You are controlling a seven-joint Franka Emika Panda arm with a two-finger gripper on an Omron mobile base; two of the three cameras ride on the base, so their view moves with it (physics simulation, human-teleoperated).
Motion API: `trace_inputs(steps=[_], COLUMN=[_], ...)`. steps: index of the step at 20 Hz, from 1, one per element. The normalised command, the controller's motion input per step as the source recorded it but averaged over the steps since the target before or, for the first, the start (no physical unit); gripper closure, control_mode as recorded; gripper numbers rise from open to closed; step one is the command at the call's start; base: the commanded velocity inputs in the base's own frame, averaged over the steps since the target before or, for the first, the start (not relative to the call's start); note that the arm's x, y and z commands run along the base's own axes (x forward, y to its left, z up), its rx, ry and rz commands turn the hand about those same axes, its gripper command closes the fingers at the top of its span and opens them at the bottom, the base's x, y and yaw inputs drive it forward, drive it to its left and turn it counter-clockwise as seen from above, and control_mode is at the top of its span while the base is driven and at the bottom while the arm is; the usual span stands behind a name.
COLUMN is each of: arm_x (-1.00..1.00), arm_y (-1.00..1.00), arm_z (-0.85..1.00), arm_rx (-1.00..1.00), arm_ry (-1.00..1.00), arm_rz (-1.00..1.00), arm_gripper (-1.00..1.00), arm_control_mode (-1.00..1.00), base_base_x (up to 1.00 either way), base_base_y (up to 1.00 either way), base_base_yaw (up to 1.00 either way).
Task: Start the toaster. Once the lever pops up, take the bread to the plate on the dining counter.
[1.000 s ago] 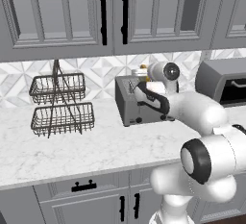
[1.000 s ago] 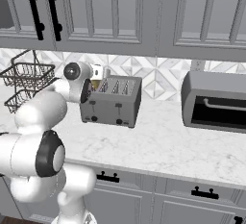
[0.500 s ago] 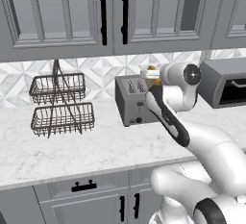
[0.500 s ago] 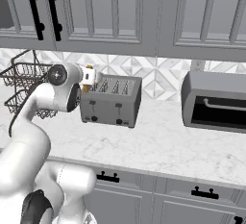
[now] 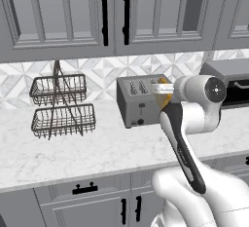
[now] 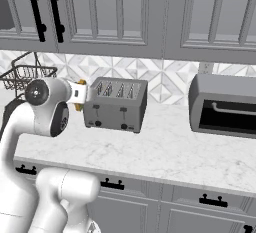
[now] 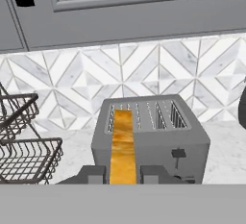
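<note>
The grey four-slot toaster (image 5: 138, 102) (image 6: 115, 104) (image 7: 158, 131) stands on the marble worktop against the tiled wall. My gripper (image 5: 163, 93) (image 6: 80, 95) (image 7: 122, 174) is shut on the bread (image 7: 122, 143), which I see edge-on as a golden-orange strip between the fingertips (image 7: 91, 174). The bread (image 5: 164, 100) (image 6: 79, 108) hangs in the air clear of the slots, off the toaster's end nearest the arm and at about the height of its top. The plate and the dining counter are out of view.
A two-tier wire basket (image 5: 61, 106) (image 6: 27, 74) (image 7: 24, 136) stands left of the toaster. A larger grey oven (image 6: 225, 104) (image 5: 228, 77) sits to the right. Wall cabinets (image 5: 112, 11) hang above, and drawers with black handles (image 6: 112, 184) run below.
The hand has drawn back from over the toaster toward the arm's side and slightly lower, carrying the bread with it. The toaster has not moved.
</note>
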Motion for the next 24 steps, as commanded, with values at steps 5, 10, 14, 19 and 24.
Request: trace_inputs(steps=[5, 10, 14, 19, 24], arm_x=[0.0, 0.0, 0.0, 0.0, 0.0], arm_y=[0.0, 0.0, 0.0, 0.0, 0.0], arm_z=[0.0, 0.0, 0.0, 0.0, 0.0], arm_rx=[0.0, 0.0, 0.0, 0.0, 0.0], arm_ry=[0.0, 0.0, 0.0, 0.0, 0.0], arm_rz=[0.0, 0.0, 0.0, 0.0, 0.0], arm_gripper=[1.0, 1.0, 1.0, 1.0, 1.0], arm_control_mode=[-1.0, -1.0, 1.0, 1.0, 1.0], base_base_x=[0.0, 0.0, 0.0, 0.0, -0.27], base_base_y=[0.0, 0.0, 0.0, 0.0, 0.0], base_base_yaw=[0.0, 0.0, 0.0, 0.0, 0.0])
